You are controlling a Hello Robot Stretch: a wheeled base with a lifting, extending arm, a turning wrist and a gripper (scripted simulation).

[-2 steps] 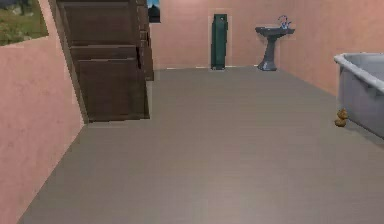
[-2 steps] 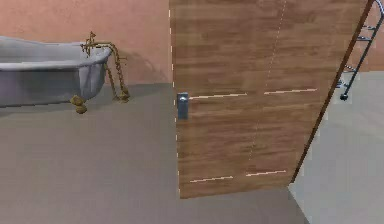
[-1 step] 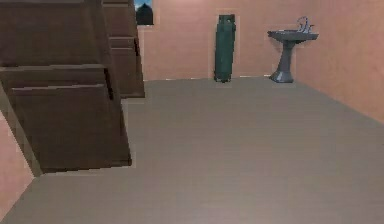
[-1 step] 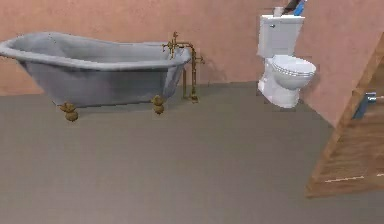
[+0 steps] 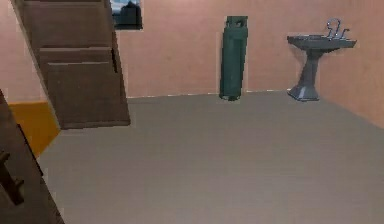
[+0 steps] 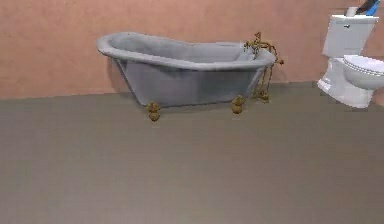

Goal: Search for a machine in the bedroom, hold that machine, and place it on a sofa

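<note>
A tall green cylinder (image 5: pixel 234 58) stands upright against the pink far wall in the forward view. A brown panelled door (image 5: pixel 75 60) hangs ajar at that view's left, with orange floor (image 5: pixel 35 125) beyond it. Nothing that looks like a machine appears in either view.
A grey pedestal sink (image 5: pixel 318 60) stands at the forward view's right. A dark framed picture (image 5: pixel 128 13) hangs by the door. In the arm side view a grey clawfoot bathtub (image 6: pixel 185 70) with brass taps (image 6: pixel 262 45) sits by the wall, a white toilet (image 6: pixel 352 62) at right. Grey floor lies between.
</note>
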